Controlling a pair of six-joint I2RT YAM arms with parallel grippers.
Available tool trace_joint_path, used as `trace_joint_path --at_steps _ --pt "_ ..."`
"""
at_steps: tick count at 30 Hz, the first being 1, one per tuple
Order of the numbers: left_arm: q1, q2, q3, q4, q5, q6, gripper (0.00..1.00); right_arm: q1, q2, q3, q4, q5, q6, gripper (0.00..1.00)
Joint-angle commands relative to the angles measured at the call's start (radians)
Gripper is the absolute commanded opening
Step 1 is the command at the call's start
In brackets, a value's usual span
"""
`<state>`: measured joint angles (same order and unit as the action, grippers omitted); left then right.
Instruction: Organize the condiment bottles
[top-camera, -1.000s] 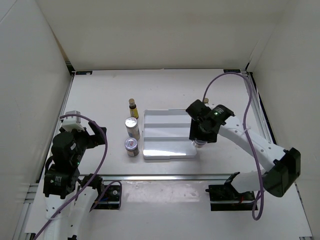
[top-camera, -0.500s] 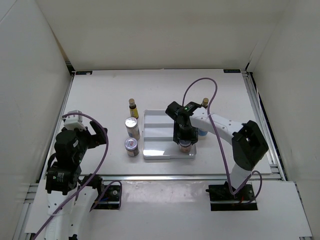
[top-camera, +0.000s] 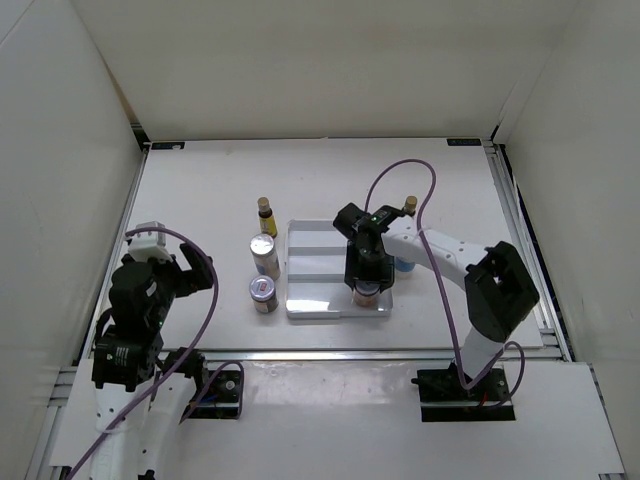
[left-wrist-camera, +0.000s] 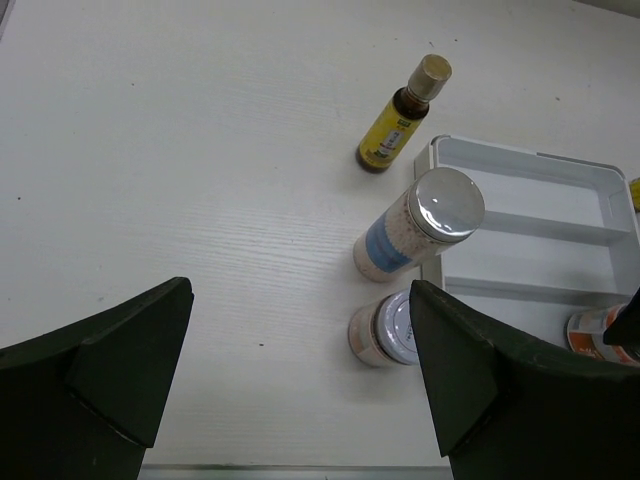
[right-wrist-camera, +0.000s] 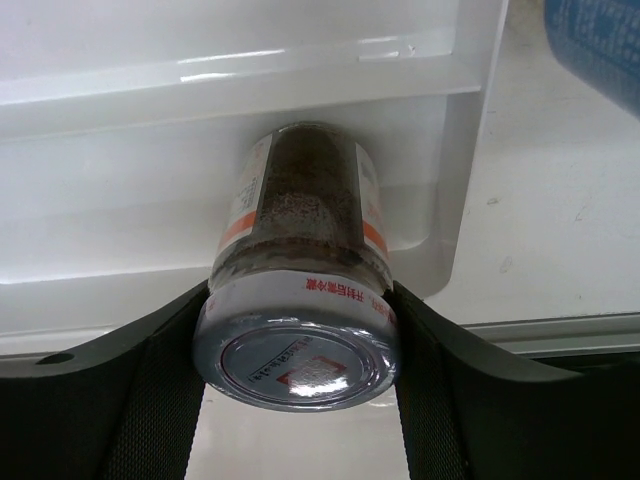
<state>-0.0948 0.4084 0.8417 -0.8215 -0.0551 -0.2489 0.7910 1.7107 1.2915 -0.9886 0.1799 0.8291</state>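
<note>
My right gripper (top-camera: 366, 278) (right-wrist-camera: 297, 335) is shut on a stubby jar (top-camera: 366, 293) (right-wrist-camera: 300, 210) with an orange-red label and silver lid. The jar is upright in the front right corner of the white stepped tray (top-camera: 320, 250) (right-wrist-camera: 120, 130). I cannot tell whether its base touches the tray. Left of the tray stand a slim yellow-amber bottle (top-camera: 265, 214) (left-wrist-camera: 392, 130), a blue-labelled jar (top-camera: 264, 250) (left-wrist-camera: 400, 240) and a cream jar (top-camera: 262, 292) (left-wrist-camera: 372, 335). My left gripper (top-camera: 195, 272) (left-wrist-camera: 300, 290) hangs open, well left of them, with nothing between its fingers.
Another blue jar (top-camera: 405, 264) (right-wrist-camera: 600, 40) stands just right of the tray, with the cap of a second slim bottle (top-camera: 409, 205) behind it. White walls enclose the table on three sides. A metal rail (top-camera: 320, 352) runs along the near edge.
My right gripper has carried the orange-red jar leftward from the tray's right edge to over its front right corner, then held still. The left arm has barely moved.
</note>
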Motion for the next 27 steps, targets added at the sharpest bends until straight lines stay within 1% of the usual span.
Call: trace_joint_path --at_steps 1,2,4,5,7,9,10,11,12,15,18,19,21,22,23,26,27 --pt "-0.003 0.009 0.0 0.042 -0.005 0.017 1.0 0.033 -0.095 0.002 0.004 0.021 -0.002 0.66" --pt "-0.003 0.024 0.0 0.042 -0.005 0.004 1.0 0.042 -0.106 -0.007 0.004 0.035 -0.002 0.7" --pt "-0.003 0.044 0.025 0.042 -0.015 -0.053 1.0 0.073 -0.137 -0.008 0.004 0.067 0.007 0.73" --pt "-0.003 0.068 0.025 0.042 0.003 -0.067 1.0 0.082 -0.146 -0.008 0.004 0.096 0.007 0.79" --pt "-0.003 0.101 0.034 0.055 0.043 -0.085 1.0 0.096 -0.16 -0.008 -0.008 0.118 0.007 0.84" --pt "-0.003 0.132 0.034 0.074 0.125 -0.111 1.0 0.096 -0.169 -0.017 -0.008 0.13 -0.004 0.89" --pt "-0.003 0.141 0.022 0.087 0.139 -0.131 1.0 0.096 -0.18 -0.017 -0.019 0.141 -0.004 0.9" --pt "-0.003 0.141 0.022 0.096 0.149 -0.182 1.0 0.096 -0.18 -0.017 -0.019 0.141 -0.013 0.9" --pt "-0.003 0.15 0.022 0.096 0.164 -0.205 1.0 0.096 -0.19 -0.017 -0.03 0.154 -0.013 0.94" --pt "-0.003 0.161 -0.019 0.111 0.173 -0.298 1.0 0.105 -0.235 -0.017 -0.039 0.179 -0.034 0.99" --pt "-0.003 0.109 -0.085 0.162 0.184 -0.331 1.0 0.115 -0.308 -0.017 -0.048 0.216 -0.059 0.99" --pt "-0.003 0.086 -0.099 0.179 0.211 -0.314 1.0 0.125 -0.33 -0.026 -0.048 0.24 -0.059 0.99" --pt "-0.003 0.012 -0.151 0.237 0.212 -0.305 1.0 0.125 -0.396 -0.049 -0.024 0.24 -0.12 0.99" --pt "-0.003 0.0 -0.161 0.237 0.221 -0.276 1.0 0.125 -0.436 -0.061 0.002 0.24 -0.136 0.99" --pt "-0.003 0.0 -0.161 0.237 0.241 -0.253 1.0 0.125 -0.451 -0.075 0.013 0.24 -0.146 0.99" --pt "-0.016 0.087 -0.133 0.226 0.322 -0.192 1.0 0.125 -0.485 -0.122 0.027 0.24 -0.165 0.99" --pt "-0.026 0.155 -0.133 0.226 0.362 -0.191 1.0 0.125 -0.497 -0.133 0.037 0.23 -0.165 0.99"
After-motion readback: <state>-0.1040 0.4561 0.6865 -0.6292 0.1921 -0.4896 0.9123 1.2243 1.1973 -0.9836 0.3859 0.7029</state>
